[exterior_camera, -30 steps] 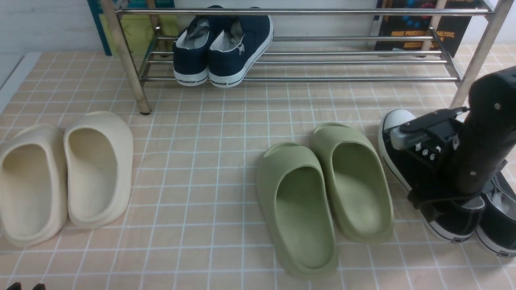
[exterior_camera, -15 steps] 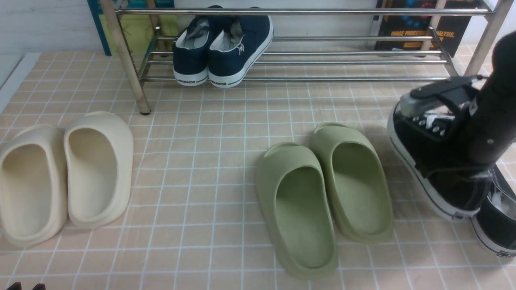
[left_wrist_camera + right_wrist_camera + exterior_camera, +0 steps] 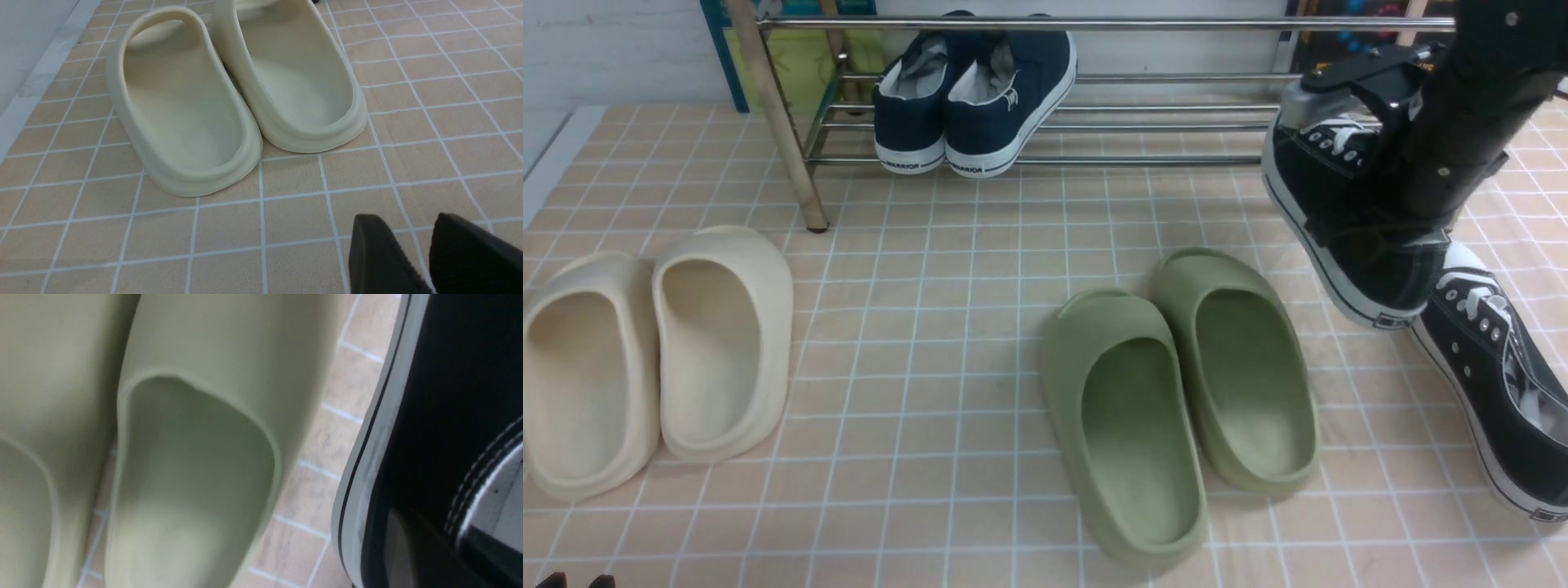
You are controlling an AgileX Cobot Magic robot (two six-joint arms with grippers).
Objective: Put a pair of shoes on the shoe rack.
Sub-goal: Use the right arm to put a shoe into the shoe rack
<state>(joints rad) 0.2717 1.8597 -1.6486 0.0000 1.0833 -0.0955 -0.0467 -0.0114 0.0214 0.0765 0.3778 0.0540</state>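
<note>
A pair of cream slides [image 3: 711, 351] is found side by side on the tiled floor [image 3: 947, 245]. Olive-green slides [image 3: 1241, 367] are set well apart from them. Navy sneakers [image 3: 996, 90] are noted further back.

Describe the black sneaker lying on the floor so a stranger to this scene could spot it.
From the right end of the silver rack along the back, drop to the tiles right of the green slides. The sneaker lies there, toe toward the rack. It is black canvas with white laces, and unlike its twin, held in the air, it rests on the tiles.
</note>
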